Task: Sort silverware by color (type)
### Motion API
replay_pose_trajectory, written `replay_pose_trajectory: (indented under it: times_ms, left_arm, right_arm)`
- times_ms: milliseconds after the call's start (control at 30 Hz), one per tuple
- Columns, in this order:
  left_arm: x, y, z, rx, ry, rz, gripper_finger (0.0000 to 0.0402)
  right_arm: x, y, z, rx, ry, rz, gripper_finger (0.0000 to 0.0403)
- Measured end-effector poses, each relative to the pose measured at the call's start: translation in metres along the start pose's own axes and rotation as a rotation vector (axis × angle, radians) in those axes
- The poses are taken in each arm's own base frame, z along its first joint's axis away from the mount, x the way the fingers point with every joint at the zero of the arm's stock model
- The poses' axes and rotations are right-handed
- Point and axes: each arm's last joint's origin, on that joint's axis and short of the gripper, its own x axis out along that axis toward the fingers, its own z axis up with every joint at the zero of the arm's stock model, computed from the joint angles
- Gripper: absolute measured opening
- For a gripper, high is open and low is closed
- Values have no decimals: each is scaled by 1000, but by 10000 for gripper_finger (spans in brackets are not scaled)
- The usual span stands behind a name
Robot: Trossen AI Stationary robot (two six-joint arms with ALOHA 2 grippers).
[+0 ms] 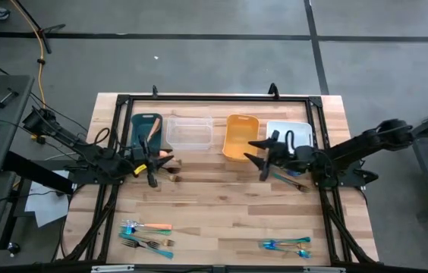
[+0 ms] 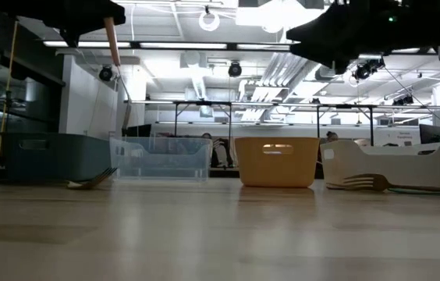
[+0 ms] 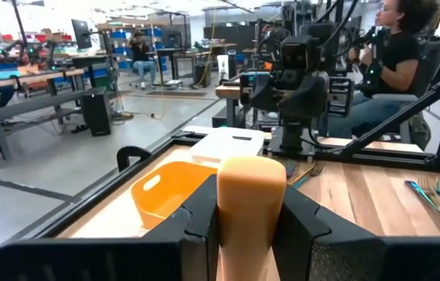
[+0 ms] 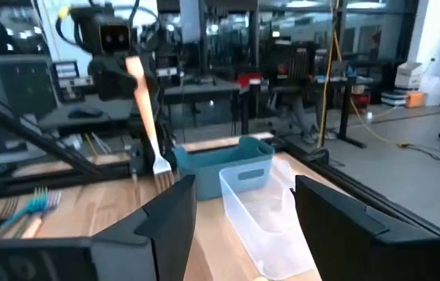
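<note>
My left gripper (image 1: 157, 163) stands level, near the dark teal bin (image 1: 144, 130), shut on a salmon-orange fork (image 4: 146, 109). My right gripper (image 1: 258, 152) hovers open near the orange bin (image 1: 240, 136), with nothing between its fingers (image 4: 173, 218). More silverware lies flat on the table. There is one bunch at the front left (image 1: 146, 235) and one at the front right (image 1: 286, 244). A fork (image 1: 290, 182) lies by the right arm and another (image 1: 171, 171) by the left gripper. A salmon piece (image 1: 153, 127) shows in the teal bin. My left gripper pinches the fork's salmon handle (image 3: 250, 203) between its two fingers, near the handle's upper end. The fingers come in level and lie across the handle. The fork hangs below them, slightly tilted, tines (image 4: 161, 164) down, clear of the table.
Four bins stand in a row along the far side. From left to right they are dark teal, clear (image 1: 190, 133), orange and white (image 1: 290, 135). A black frame (image 1: 214, 98) runs around the tabletop. Bare wood lies in the middle (image 1: 214, 205). A person sits beyond the table (image 3: 395, 55).
</note>
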Motion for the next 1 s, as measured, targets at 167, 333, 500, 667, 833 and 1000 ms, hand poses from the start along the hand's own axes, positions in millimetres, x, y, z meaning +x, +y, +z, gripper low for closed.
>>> replay_pose_trajectory:
  times_ms: [167, 333, 500, 667, 833, 1000]
  left_arm:
    - [0, 0, 3, -6, -21, 1, 69]
    - [0, 0, 3, 5, -20, 1, 69]
    - [0, 0, 3, 6, -20, 1, 69]
    - [1, 1, 4, -21, -29, 14, 69]
    - [17, 19, 19, -4, -55, 221, 69]
    - [36, 55, 69, 71, 92, 394, 69]
  right_arm:
    - [-5, -2, -1, 21, -9, 18, 210]
    - [-3, -1, 0, 22, -8, 41, 210]
    - [-3, 0, 0, 22, -7, 50, 210]
    - [-3, 0, 0, 23, -8, 51, 210]
    - [-3, 0, 1, 42, -17, 50, 210]
    - [-3, 0, 1, 45, -20, 50, 210]
